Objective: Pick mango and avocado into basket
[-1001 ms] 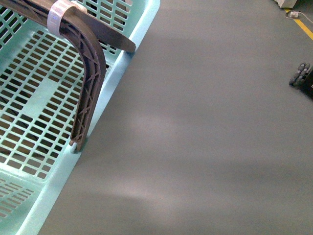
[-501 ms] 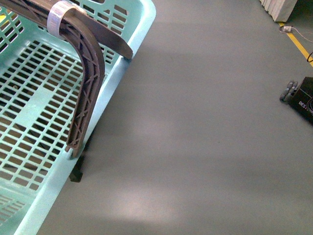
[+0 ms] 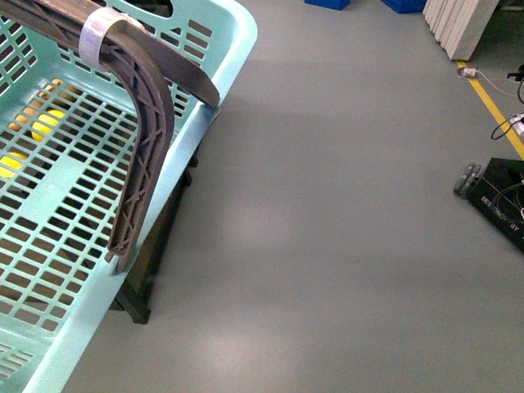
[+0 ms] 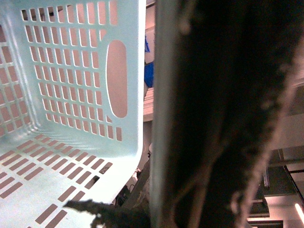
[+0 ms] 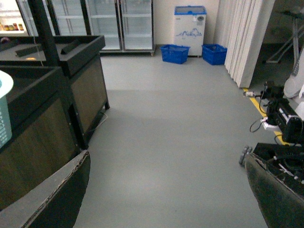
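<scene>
The light teal basket (image 3: 221, 57) fills the left of the front view, held up above the floor, with its brown-grey handle (image 3: 147, 164) and a white tie (image 3: 97, 31) lying across it. In the left wrist view I see its inside wall (image 4: 71, 71) with an oval hand-hole. My left gripper (image 4: 159, 190) is shut on the basket's rim, and a dark finger (image 4: 218, 118) blocks the right half. Yellow shapes (image 3: 16, 160) show through the floor slots; I cannot tell what they are. No mango or avocado is clearly in view. My right gripper (image 5: 164, 199) is open and empty over the floor.
A dark stand leg (image 3: 155, 262) is under the basket. Dark wooden display stands (image 5: 71, 90) are beside the right gripper. A black wheeled base with cables (image 3: 499, 196) sits on the right. Blue baskets (image 5: 175, 52), glass fridges and white panels stand at the back.
The basket has shifted left in the front view and more far floor shows. The stand leg and the yellow shapes under the slots have come into view.
</scene>
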Robot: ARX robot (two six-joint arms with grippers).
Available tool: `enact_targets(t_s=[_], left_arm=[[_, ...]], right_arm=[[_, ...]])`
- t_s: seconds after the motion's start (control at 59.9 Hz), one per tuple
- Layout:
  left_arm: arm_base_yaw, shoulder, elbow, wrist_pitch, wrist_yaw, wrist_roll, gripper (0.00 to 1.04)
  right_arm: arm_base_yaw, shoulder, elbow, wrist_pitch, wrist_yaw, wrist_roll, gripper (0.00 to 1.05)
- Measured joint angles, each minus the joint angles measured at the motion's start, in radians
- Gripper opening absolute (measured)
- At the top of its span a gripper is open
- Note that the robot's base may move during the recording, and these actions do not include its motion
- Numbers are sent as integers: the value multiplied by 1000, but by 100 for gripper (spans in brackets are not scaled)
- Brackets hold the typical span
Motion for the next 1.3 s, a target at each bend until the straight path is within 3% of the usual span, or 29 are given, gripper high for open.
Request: enact_targets(t_s=[1.301], left_arm=[[-2, -1, 0, 0, -3, -6, 6]], right_arm=[[0, 0, 0, 1, 0, 0, 96]])
